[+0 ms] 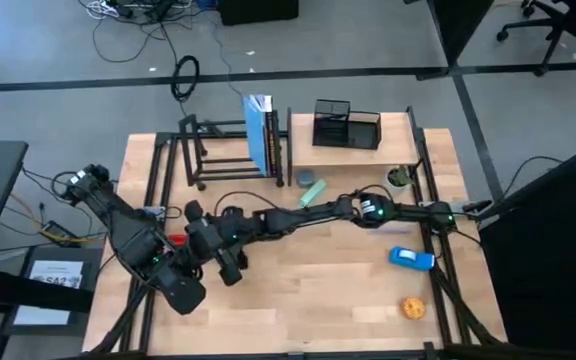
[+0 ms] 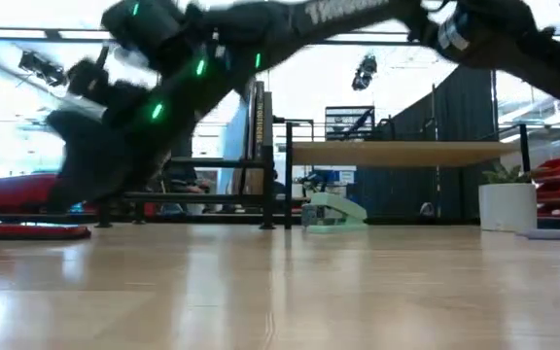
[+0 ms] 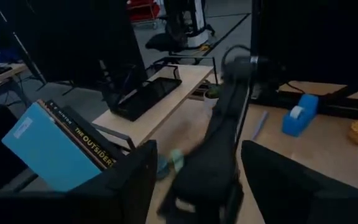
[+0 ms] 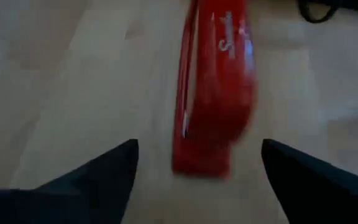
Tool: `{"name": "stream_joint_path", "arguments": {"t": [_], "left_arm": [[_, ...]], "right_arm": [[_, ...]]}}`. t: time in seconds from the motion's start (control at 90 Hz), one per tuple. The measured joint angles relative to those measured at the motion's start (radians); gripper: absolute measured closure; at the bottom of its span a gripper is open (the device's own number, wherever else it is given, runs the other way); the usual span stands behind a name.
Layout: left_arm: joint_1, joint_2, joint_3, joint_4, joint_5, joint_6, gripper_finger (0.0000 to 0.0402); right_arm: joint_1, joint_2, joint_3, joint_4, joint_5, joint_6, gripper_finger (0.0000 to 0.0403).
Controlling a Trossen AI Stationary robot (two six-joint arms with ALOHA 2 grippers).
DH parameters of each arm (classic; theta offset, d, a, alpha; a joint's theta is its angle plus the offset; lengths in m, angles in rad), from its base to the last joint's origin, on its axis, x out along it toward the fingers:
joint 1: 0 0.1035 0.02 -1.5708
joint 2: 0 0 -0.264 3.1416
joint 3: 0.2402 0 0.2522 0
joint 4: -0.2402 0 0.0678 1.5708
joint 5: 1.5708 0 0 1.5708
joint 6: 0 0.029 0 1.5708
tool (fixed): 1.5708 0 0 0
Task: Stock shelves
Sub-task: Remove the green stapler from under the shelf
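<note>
Right now I see the light wooden desk (image 1: 298, 280) carrying both units at its far edge: the open black metal-tube rack (image 1: 230, 150) on the left, holding upright books (image 1: 259, 133), and the light wood-board shelf with black uprights (image 1: 363, 150) on the right. My right gripper (image 4: 197, 163) reaches across to the left side, fingers spread wide, poised over a flat red stapler (image 4: 215, 87) lying on the desk. My left gripper (image 3: 197, 180) sits near the left edge, fingers wide apart, holding nothing.
</note>
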Motion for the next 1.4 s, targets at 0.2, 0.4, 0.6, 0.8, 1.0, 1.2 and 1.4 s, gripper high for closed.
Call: {"name": "stream_joint_path", "arguments": {"t": [0.2,0.4,0.6,0.8,1.0,1.2,1.4], "left_arm": [[-0.001,0.000,0.000,-0.025,0.001,-0.010,0.0188],[-0.001,0.000,0.000,-0.053,0.001,-0.011,0.0188],[-0.001,0.000,0.000,-0.073,0.002,-0.012,0.0188],[-0.001,0.000,0.000,-0.080,0.001,-0.010,0.0188],[-0.001,0.001,0.000,-0.080,0.001,-0.006,0.0188],[-0.001,0.003,0.000,-0.078,0.000,-0.010,0.0188],[0.002,0.019,0.000,-0.074,0.009,-0.010,0.0188]], "right_arm": [[-0.008,-0.135,-0.001,-0.436,-0.050,-0.140,0.0098],[-0.018,-0.252,-0.083,-0.755,-0.070,-0.129,0.0099],[-0.014,-0.482,-0.477,-0.672,0.059,-0.001,0.0099],[0.010,-0.774,-0.944,-0.336,0.215,0.047,0.0099],[-0.095,-0.884,-1.143,0.006,0.192,-0.024,0.0099],[-0.179,-0.848,-1.147,0.057,0.104,-0.123,0.0099],[-0.205,-0.789,-1.145,0.074,-0.036,-0.291,0.0099]]}}
